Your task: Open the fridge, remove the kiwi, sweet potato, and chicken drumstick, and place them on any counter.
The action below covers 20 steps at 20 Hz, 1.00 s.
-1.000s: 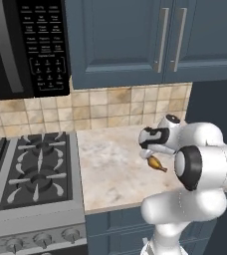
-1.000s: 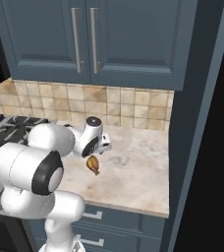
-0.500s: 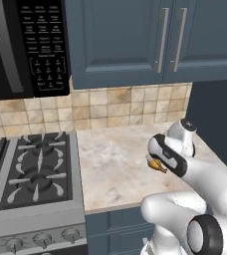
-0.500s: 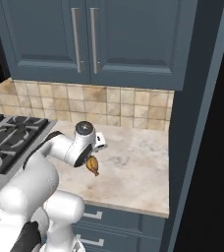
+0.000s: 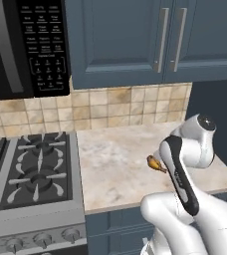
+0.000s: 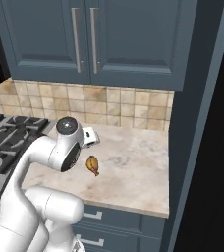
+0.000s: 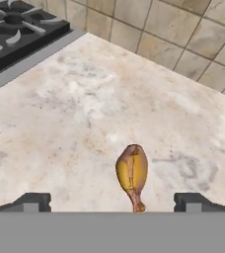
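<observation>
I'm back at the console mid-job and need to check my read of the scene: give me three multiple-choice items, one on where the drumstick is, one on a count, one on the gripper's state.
1. Where does the chicken drumstick lie?
A. on the stove
B. on the counter
C. between shut fingers

2. How many foods lie on the counter?
A. one
B. two
C. three

3. How does the gripper stand?
A. shut on the drumstick
B. shut and empty
C. open

Key: 1 B, the drumstick rests on the marbled stone right of the gas stove. 2 A, it is the one food there. 3 C, the fingertips stand wide apart either side of the drumstick's bone end.
</observation>
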### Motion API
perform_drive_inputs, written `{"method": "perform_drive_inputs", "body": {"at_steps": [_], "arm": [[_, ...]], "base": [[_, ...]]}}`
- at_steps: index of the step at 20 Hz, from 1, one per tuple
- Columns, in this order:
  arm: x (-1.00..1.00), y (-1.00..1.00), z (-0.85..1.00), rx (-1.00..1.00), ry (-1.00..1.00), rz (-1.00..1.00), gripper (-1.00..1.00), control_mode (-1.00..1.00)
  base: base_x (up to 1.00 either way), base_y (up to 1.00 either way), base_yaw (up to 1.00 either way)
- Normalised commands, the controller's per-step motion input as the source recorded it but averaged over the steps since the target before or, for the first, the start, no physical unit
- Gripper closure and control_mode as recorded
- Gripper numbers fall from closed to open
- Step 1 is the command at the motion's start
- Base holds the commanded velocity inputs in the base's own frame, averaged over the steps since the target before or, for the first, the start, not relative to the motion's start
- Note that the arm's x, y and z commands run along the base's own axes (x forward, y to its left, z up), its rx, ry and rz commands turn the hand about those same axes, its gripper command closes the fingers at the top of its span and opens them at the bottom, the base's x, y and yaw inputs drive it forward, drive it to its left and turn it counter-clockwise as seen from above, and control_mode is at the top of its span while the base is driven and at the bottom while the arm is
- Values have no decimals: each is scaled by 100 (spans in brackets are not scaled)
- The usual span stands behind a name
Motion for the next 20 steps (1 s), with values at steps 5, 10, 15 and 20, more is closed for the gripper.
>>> {"method": "perform_drive_inputs", "body": {"at_steps": [5, 10, 15, 20], "arm": [[-74, 0, 90, 0, 0, 0, -100, -100], [-74, 0, 95, 0, 0, 0, -100, -100], [-64, 0, 83, 0, 4, 0, -100, -100], [-34, 9, 33, 0, 7, 0, -100, -100]], "base": [[0, 0, 0], [0, 0, 0], [0, 0, 0], [0, 0, 0]]}}
